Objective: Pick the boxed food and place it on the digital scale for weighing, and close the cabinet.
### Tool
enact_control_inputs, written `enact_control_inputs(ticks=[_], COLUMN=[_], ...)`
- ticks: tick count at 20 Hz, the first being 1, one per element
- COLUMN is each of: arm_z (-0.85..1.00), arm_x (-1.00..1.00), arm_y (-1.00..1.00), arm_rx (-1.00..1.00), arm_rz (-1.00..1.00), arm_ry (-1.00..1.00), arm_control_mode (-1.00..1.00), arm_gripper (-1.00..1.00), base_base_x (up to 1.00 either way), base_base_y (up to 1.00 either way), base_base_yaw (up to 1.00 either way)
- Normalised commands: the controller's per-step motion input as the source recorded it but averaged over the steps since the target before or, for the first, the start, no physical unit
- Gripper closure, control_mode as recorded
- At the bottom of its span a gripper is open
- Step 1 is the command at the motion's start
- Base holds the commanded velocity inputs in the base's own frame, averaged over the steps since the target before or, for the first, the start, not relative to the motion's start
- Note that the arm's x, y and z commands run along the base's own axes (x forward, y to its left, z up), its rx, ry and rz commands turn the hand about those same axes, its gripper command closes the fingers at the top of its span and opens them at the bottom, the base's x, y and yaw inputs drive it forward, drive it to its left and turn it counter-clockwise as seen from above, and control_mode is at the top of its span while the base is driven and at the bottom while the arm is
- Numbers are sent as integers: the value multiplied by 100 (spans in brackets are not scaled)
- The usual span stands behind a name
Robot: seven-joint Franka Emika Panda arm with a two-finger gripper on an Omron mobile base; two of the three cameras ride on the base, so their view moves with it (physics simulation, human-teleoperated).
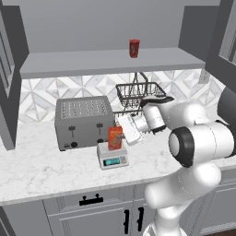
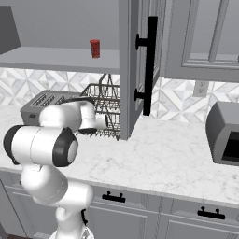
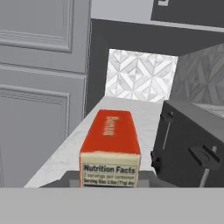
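The box [image 1: 115,138] stands upright on the platform of the scale [image 1: 113,156], just ahead of the claw [image 1: 130,130], which sits close beside it on the side away from the toaster [image 1: 84,121]. From the hand camera the box [image 3: 110,151] fills the near foreground dead ahead, with the toaster [image 3: 192,144] off to one side and the counter [image 3: 65,153] running away past it. Whether the claw is clamped on the box or has let go I cannot tell, since its tips are hidden. The step in hand looks like the release: the box should be fully settled on the scale before the claw spreads, and the claw should then back straight away from it without brushing the carton, which is tall and narrow and would likely tip easily. After that the open cabinet door [image 2: 135,65], well above and off to the far side of the claw, needs a push shut; its black bar handle [image 2: 148,65] is the obvious contact. The box is orange-red with a lighter picture on its front, a red top face with small lettering, and a pale nutrition panel on the end nearest the claw.
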Motion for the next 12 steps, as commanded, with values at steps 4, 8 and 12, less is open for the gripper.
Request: enact_control_inputs(ticks=[4, 8, 12], arm_z=[0, 0, 0], arm_x=[21, 8, 1], arm_y=[13, 7, 0], arm_rx=[0, 0, 0], arm_rz=[0, 0, 0], arm_ry=[4, 0, 0], arm_control_mode=[-100, -100, -100], arm_gripper=[100, 100, 100], base_base_x=[0, 0, 0], base_base_y=[0, 0, 0], base_base_yaw=[0, 0, 0])
